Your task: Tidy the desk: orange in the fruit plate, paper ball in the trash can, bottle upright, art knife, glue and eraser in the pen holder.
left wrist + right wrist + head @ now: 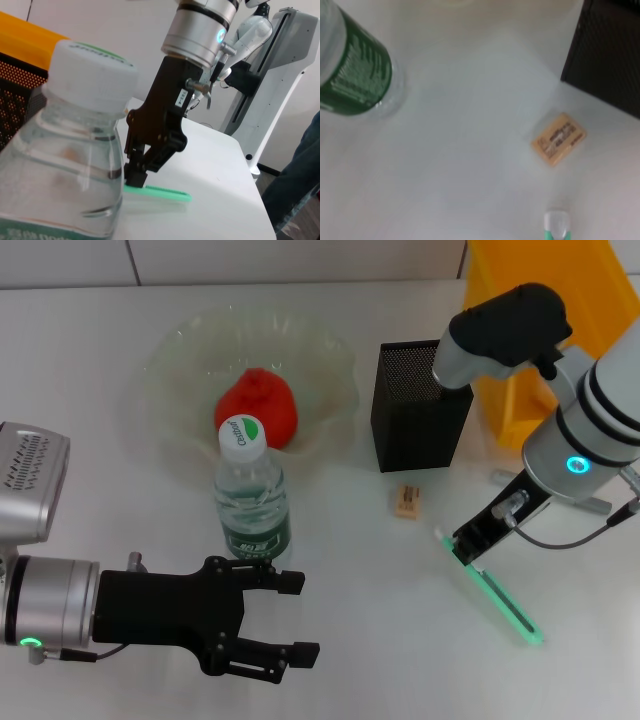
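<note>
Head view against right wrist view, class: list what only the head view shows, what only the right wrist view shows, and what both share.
Only the head view shows the orange in the fruit plate, the yellow bin, the open left gripper near the bottle, and the right gripper at the art knife's end. Only the right wrist view shows the eraser's printed face up close. Both share the upright bottle, eraser, black pen holder and green art knife.
</note>
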Robot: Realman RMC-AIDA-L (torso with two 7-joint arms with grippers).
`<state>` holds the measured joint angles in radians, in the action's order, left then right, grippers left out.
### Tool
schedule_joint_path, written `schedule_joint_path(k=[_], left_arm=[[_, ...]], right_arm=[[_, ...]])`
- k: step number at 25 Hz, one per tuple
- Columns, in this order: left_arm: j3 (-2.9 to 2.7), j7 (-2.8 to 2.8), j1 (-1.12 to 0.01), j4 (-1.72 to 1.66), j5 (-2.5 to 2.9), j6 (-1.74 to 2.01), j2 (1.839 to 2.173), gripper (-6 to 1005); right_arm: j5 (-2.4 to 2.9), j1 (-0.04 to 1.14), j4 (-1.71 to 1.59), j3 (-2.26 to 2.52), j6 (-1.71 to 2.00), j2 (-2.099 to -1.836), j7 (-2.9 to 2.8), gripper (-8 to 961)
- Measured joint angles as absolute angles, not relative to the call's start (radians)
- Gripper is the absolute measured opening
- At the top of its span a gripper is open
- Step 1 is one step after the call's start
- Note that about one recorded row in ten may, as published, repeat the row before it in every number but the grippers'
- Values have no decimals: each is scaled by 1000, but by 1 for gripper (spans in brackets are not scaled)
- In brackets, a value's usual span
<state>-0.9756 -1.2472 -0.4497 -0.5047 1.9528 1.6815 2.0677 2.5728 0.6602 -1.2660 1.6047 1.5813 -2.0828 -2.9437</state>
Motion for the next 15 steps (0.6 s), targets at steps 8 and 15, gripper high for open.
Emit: schedule_joint_path(k=[8, 15], left_arm=[[-976, -1247, -450, -505, 1953, 1680, 2067, 870], [-976, -1251, -454, -505, 1953, 1679, 2066, 870]], right_arm=[[2545, 553, -1516, 1466, 1609, -2083, -2874, 90], [2224, 415, -1691, 1184, 1566, -2084, -2625, 89]])
